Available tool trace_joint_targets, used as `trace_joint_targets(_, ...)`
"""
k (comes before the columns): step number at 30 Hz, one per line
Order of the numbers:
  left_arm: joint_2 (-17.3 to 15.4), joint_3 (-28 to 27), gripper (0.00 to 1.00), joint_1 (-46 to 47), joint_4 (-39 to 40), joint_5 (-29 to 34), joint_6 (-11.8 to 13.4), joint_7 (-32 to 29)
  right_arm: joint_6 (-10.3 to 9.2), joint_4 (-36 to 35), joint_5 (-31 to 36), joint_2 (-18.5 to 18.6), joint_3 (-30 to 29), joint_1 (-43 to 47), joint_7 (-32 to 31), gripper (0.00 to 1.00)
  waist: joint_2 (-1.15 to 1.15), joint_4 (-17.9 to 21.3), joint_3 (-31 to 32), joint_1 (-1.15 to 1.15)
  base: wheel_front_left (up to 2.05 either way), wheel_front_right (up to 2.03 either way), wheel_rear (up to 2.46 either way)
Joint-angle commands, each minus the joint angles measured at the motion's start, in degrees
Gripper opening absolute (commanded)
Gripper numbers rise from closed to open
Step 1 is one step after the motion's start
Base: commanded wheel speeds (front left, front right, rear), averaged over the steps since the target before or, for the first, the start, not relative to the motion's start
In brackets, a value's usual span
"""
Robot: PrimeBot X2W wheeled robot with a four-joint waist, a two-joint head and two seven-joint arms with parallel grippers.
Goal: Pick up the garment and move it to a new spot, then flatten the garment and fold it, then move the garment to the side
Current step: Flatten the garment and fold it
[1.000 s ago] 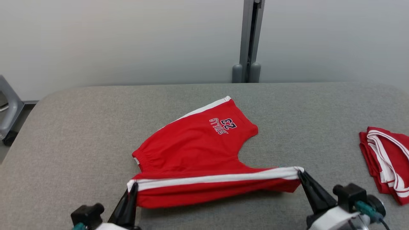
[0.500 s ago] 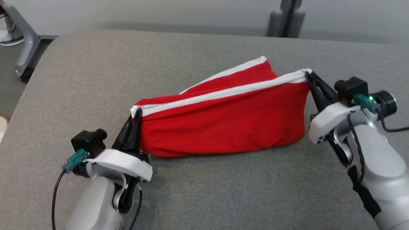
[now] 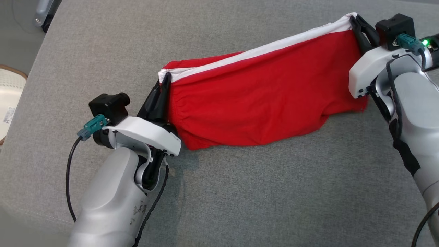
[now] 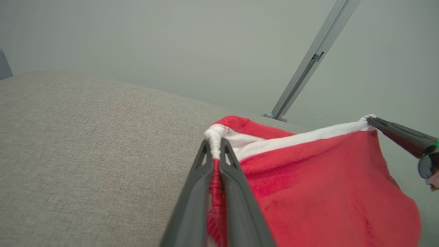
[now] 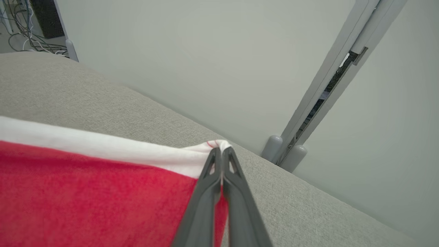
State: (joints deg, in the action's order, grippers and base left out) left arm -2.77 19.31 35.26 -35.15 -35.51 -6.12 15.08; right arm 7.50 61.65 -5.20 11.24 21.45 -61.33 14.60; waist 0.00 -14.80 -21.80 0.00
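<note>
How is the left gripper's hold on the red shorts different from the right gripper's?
The left gripper pinches the shorts at their gathered end; the right gripper pinches the smooth end. The left gripper sits left of the middle in the head view; the right gripper sits near the top corner. Both are shut on the white stripe, which runs taut between them.

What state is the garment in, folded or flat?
Neither laid flat nor neatly folded: the garment hangs doubled, white-striped edge stretched taut between the shut left gripper and right gripper.
</note>
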Motion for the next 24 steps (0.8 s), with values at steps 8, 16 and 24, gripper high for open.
trace_joint_targets(8, -0.28, 4.69, 1.0, 3.14, -1.55, -4.17, 3.4, 0.07, -0.02, 5.89, 2.69, -1.94, -4.1, -5.27, 0.65, 1.0, 0.0, -1.65, -2.14, 0.0, 0.0, 0.0, 0.0)
trace_joint_targets(16, -0.29, 1.59, 1.0, -0.41, -0.81, -1.52, 6.83, 0.08, -0.02, 0.56, 0.13, -3.64, -10.22, 0.98, 0.66, 1.0, 0.0, -0.04, -0.34, 0.0, 0.0, 0.0, 0.0)
trace_joint_targets(24, -0.29, -0.95, 1.0, -5.55, 1.4, 0.67, 6.61, 0.08, -0.02, 5.22, -4.5, -4.0, -7.4, 7.73, -0.05, 1.0, 0.0, 1.1, 1.73, 0.0, 0.0, 0.0, 0.0)
